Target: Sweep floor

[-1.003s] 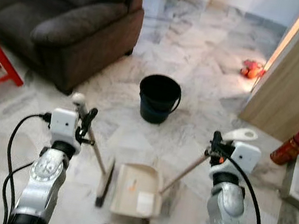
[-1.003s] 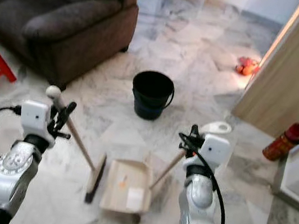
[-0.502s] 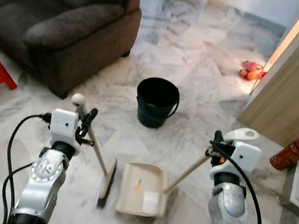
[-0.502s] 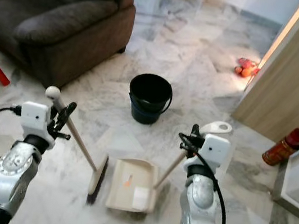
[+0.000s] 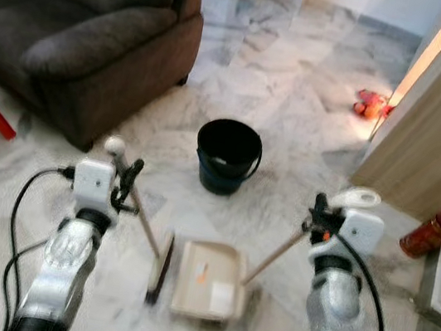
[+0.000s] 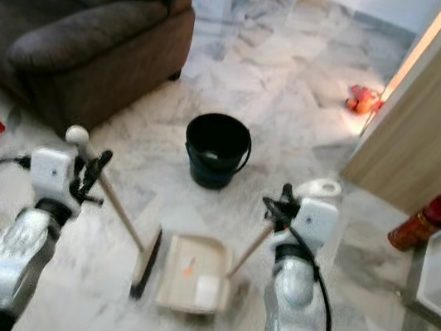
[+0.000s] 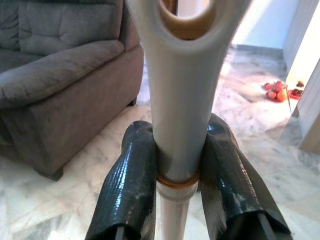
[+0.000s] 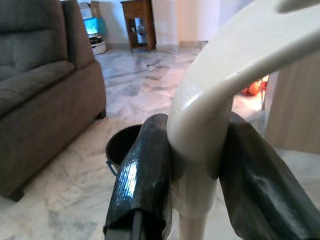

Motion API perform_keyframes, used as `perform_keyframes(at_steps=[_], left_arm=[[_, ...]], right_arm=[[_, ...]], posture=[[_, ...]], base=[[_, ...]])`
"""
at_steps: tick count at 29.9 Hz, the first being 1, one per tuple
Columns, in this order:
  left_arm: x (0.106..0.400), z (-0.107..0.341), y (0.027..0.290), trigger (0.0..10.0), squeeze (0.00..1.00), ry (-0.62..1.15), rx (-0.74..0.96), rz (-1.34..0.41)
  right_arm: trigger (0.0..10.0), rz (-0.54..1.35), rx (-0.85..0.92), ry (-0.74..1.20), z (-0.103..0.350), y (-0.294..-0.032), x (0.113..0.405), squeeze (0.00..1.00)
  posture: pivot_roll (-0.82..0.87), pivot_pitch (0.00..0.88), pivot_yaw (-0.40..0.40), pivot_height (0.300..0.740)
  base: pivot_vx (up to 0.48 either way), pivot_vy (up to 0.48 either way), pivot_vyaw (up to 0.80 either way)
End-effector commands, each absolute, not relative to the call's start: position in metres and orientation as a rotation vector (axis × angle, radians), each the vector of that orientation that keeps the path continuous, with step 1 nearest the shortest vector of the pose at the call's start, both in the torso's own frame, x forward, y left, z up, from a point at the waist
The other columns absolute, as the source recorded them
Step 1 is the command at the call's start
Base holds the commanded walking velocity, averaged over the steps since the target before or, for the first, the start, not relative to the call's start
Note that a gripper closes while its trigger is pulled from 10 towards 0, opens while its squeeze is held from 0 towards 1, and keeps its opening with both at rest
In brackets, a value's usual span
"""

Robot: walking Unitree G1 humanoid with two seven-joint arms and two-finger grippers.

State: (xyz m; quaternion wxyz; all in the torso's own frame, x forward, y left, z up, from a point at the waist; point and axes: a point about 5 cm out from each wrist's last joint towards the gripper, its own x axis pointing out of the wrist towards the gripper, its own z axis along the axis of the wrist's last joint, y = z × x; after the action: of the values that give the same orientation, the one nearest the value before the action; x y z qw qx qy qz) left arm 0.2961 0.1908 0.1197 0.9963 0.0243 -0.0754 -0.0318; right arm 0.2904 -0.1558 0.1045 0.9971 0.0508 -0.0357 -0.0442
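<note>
**Spotter:** Where is everything relative to the dustpan?

**Me:** The dustpan (image 5: 209, 292) lies flat on the marble floor (image 5: 303, 69) between my two arms, its open mouth facing left toward the broom's head; the black bucket (image 5: 227, 155) stands well beyond it. Two bits of litter (image 5: 202, 275) lie in its tray: a small orange scrap and a pale square.

**Spotter:** And the brush?

**Me:** The broom (image 5: 158, 266) has its head on the floor just beside the dustpan's left edge, lying roughly parallel to that edge. Its stick slants up and leftward into my left gripper (image 5: 123, 186), whose fingers (image 7: 131, 180) are pinched on it just under the knob at the top.

**Spotter:** Right side?

**Me:** My right gripper (image 5: 316, 217) is clamped on the dustpan's own long handle (image 8: 225, 90), which rises from the middle of the pan's right side up and rightward. Both black fingers press against the white grip.

**Spotter:** So what does the next move turn on?

**Me:** I judge it's the bucket lying straight ahead of the pan's far side. The right arm carries the load, so it must lift and move forward along that line; the broom only needs to stay clear on the left.
</note>
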Motion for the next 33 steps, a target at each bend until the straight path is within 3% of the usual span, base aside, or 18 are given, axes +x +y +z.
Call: perform_keyframes(at_steps=[1,33], left_arm=[[0.2973,0.1274,0.188,10.0,0.0,-0.187,0.06,-0.074],[0.2988,0.1276,0.1867,10.0,0.0,-0.19,0.061,-0.081]], right_arm=[[10.0,-0.098,0.121,-0.125,0.1155,-0.1593,0.2917,0.0],[10.0,-0.094,0.122,-0.131,0.1165,-0.1583,0.2932,0.0]], posture=[[0.03,0.125,-0.003,0.74],[0.04,0.1,-0.003,0.74]], base=[[0.289,0.0,0.0],[0.287,0.0,0.0]])
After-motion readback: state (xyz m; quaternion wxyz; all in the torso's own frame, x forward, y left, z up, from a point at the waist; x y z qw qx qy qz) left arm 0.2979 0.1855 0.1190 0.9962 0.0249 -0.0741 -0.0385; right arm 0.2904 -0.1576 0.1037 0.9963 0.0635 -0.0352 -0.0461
